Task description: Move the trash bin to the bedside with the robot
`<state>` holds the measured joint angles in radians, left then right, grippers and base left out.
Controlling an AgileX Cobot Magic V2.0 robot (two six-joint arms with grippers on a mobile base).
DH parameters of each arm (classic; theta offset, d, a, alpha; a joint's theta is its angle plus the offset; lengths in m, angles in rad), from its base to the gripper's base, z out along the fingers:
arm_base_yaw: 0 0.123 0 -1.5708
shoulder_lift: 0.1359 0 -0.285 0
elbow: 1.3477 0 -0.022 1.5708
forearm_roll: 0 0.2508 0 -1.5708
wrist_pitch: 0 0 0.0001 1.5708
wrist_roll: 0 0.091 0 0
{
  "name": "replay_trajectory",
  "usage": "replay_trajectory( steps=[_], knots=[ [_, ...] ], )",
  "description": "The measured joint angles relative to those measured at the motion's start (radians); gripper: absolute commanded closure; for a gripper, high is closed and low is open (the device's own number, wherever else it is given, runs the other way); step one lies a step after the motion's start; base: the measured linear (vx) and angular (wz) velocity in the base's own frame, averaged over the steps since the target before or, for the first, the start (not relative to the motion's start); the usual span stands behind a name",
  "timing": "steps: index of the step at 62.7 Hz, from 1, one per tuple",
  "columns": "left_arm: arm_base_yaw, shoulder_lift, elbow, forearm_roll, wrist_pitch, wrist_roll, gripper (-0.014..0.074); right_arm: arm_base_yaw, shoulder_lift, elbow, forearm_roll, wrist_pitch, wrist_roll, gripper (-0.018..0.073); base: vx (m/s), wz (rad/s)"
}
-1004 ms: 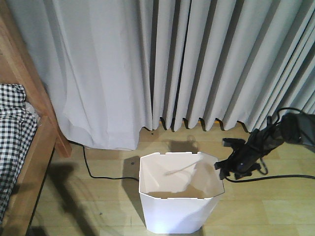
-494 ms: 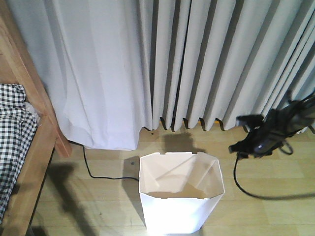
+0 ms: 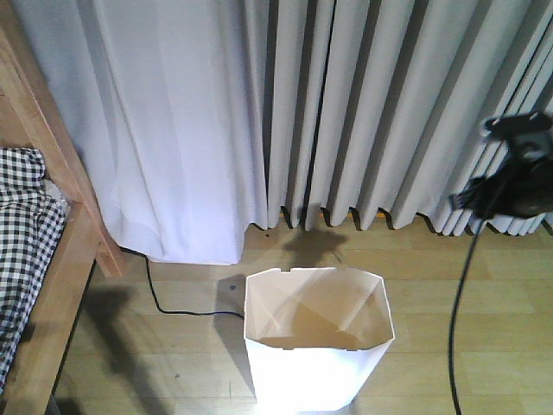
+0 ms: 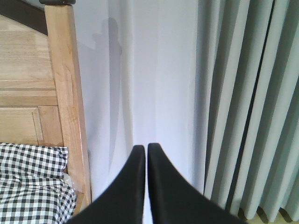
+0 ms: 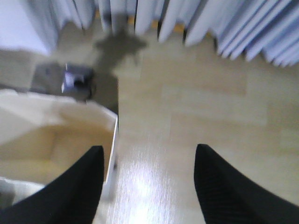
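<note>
The right pincer [image 5: 149,186], spread wide and empty, hangs high up to the right of the trash bin [image 3: 315,346]; a clumsy grab could tip its thin wall.

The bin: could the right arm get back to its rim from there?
Probably yes. The right end effector is open, the bin rim sits well below and to the left of it, and only bare floor lies between.

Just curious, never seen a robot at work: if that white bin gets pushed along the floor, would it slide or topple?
The trash bin looks empty and thin-walled, so probably light. It narrows toward its base, so a push near the rim might tip it. The smooth wooden floor should let it slide.
</note>
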<state>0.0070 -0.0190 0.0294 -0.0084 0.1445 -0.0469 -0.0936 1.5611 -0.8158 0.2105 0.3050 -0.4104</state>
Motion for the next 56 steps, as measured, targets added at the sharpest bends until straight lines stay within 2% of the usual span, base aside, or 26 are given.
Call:
replay_trajectory(
  steps=[32, 45, 56],
  knots=[
    [0.000, 0.000, 0.000, 0.000, 0.000, 0.000, 0.0602, 0.000, -0.859, 0.024, -0.002, 0.232, -0.019, 0.0156, 0.00, 0.00],
    [0.000, 0.000, 0.000, 0.000, 0.000, 0.000, 0.0602, 0.001, -1.132, 0.195, 0.019, 0.240, -0.019, 0.0156, 0.00, 0.00],
    [0.000, 0.000, 0.000, 0.000, 0.000, 0.000, 0.0602, 0.043, -1.388, 0.375, 0.051, 0.237, -0.019, 0.0156, 0.00, 0.00]
  ],
)
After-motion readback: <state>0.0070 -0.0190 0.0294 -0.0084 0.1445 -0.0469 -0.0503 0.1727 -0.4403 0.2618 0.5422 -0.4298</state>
